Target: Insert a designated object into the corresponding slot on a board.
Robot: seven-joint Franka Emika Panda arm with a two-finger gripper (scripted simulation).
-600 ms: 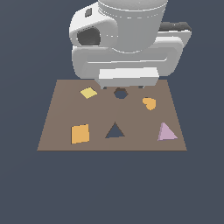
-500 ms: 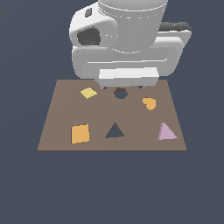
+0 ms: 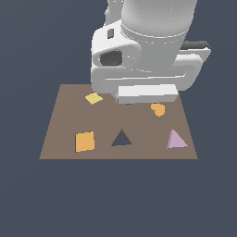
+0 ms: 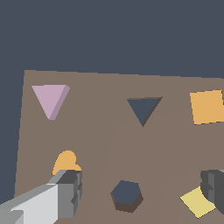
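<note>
The lilac-pink triangular block lies on the brown board near its front corner at the exterior view's right; it also shows in the wrist view. The dark triangular slot is at the board's front middle, and shows in the wrist view. My gripper is open and empty, its fingertips spread wide on either side of the dark hexagonal hole. In the exterior view the arm's body hides the gripper's fingertips. The block lies apart from the gripper.
An orange square lies at the board's front at the exterior view's left. A yellow diamond and an orange heart-like piece lie toward the back. The arm's white body hangs over the back of the board.
The arm's body has shifted slightly over the back of the board and now covers the hexagonal hole in the exterior view. The pieces have not moved.
</note>
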